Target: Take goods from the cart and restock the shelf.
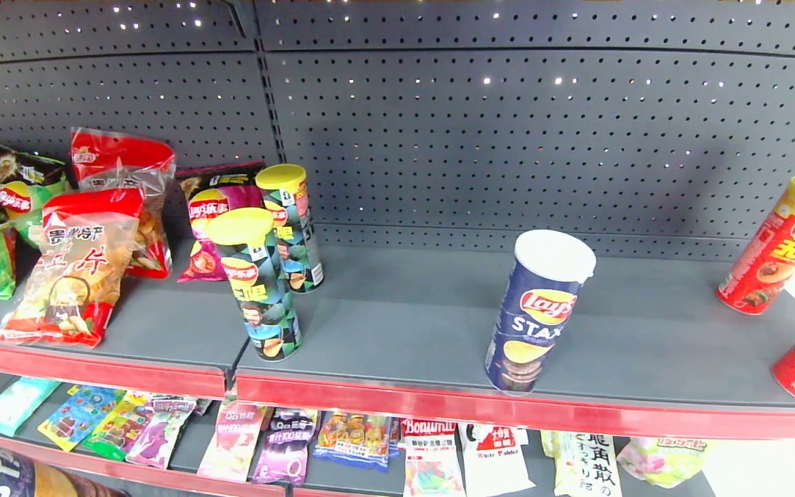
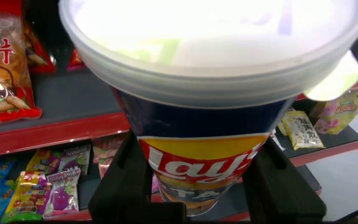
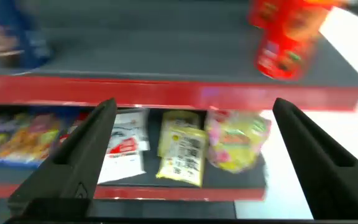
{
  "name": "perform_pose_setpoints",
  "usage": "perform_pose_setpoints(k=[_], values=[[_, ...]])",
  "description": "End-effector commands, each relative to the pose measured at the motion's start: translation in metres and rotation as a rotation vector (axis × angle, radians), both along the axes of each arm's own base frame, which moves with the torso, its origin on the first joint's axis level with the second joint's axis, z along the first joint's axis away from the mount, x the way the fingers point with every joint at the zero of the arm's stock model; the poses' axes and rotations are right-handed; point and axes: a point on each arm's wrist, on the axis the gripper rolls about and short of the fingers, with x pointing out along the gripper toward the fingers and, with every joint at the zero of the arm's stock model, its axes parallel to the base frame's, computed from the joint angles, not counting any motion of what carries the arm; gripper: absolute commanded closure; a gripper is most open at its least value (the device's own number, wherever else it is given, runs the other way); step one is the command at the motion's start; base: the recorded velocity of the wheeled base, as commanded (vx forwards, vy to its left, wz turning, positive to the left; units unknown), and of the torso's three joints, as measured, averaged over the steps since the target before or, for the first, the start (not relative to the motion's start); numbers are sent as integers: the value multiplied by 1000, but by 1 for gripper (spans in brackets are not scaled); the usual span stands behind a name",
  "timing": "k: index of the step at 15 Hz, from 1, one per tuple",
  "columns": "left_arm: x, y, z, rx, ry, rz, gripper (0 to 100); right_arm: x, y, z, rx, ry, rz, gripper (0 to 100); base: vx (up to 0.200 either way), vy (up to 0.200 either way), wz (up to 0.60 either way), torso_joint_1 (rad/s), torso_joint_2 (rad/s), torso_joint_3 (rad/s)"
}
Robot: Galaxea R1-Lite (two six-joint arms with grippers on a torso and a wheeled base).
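**Item 1, far left:** left gripper [image 2: 194, 171], clamped on the held blue can [image 2: 197, 93] with a pale lid. Its fingers [image 2: 126, 186] press on either side of the tube. We log this can in front of the shelving, not yet set on the shelf [image 1: 404, 324].

**Item 2:** snack bags [image 1: 80, 269], leaning at the shelf's left end.

**Item 3:** two green cans [image 1: 259, 283] with yellow lids, upright, just beside the bags.

**Item 4:** standing blue can [image 1: 539, 310] with a white lid, upright near the front edge at mid-shelf. We count it as stocked.

**Item 5:** red cans [image 1: 777, 241], at the right end.

**Item 6:** right gripper [image 3: 194, 155], jaws spread wide and carrying nothing, facing the red lip [image 3: 166, 93] of the shelf.

**Status:** we judge restocking to be under way. One blue can is placed and a second is in hand awaiting placement. Bare board lies between the green cans, the standing blue can and the red cans, so we see room for more. We cannot tell what waits in the cart.
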Motion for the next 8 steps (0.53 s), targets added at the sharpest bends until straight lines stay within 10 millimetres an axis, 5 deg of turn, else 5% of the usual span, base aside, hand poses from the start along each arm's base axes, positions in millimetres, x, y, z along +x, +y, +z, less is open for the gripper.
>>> perform_pose_setpoints(k=[1, 5, 8], values=[[0, 0, -1, 1, 2, 0, 100, 1, -1, -5, 42, 26, -43, 0, 0, 0, 0, 0, 0, 0], [0, 0, -2, -1, 3, 0, 100, -1, -2, -6, 41, 2, 168, 0, 0, 0, 0, 0, 0, 0], [-1, 0, -2, -2, -5, 0, 100, -7, -2, -7, 35, -69, 112, 0, 0, 0, 0, 0, 0, 0]])
